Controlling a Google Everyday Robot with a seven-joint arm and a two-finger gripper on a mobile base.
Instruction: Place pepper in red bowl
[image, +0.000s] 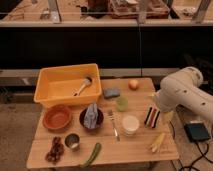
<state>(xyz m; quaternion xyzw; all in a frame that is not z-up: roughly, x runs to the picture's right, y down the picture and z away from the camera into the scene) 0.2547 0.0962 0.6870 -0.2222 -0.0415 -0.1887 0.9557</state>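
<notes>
Camera view gives us a wooden table (135, 152) seen from above. At its front edge, a little left of the middle, lies the pepper (91, 154). It is long, slender, green and slightly curved, and it lies flat and slantwise with its upper end pointing toward the far right. Nothing touches it.

Just to its left we see a small metal cup (73, 141), and left of that a dark reddish cluster (54, 150) that we cannot identify. Near the front right corner lies a pale yellow corn-like piece (157, 142), well apart from the pepper.

One row farther back sits the red bowl (57, 118), wide, shallow and terracotta-coloured, with nothing in it. The metal cup stands roughly between it and the pepper. Right of the red bowl is a smaller dark bowl (92, 119) with a grey cloth (91, 114) standing up in it, then a fork (115, 126) and a white round cup (130, 123).

Beside that cup, over the right part of the table, hangs the gripper (152, 116). Its fingers point down, spread apart and holding nothing, far from the pepper. The white arm (185, 92) rises behind it.

Farther back we find a round light-green item (121, 103), a blue-grey sponge (111, 93) and an orange fruit (133, 84). At the far left stands a big yellow tub (47, 82) with a brush (84, 85) in it.
</notes>
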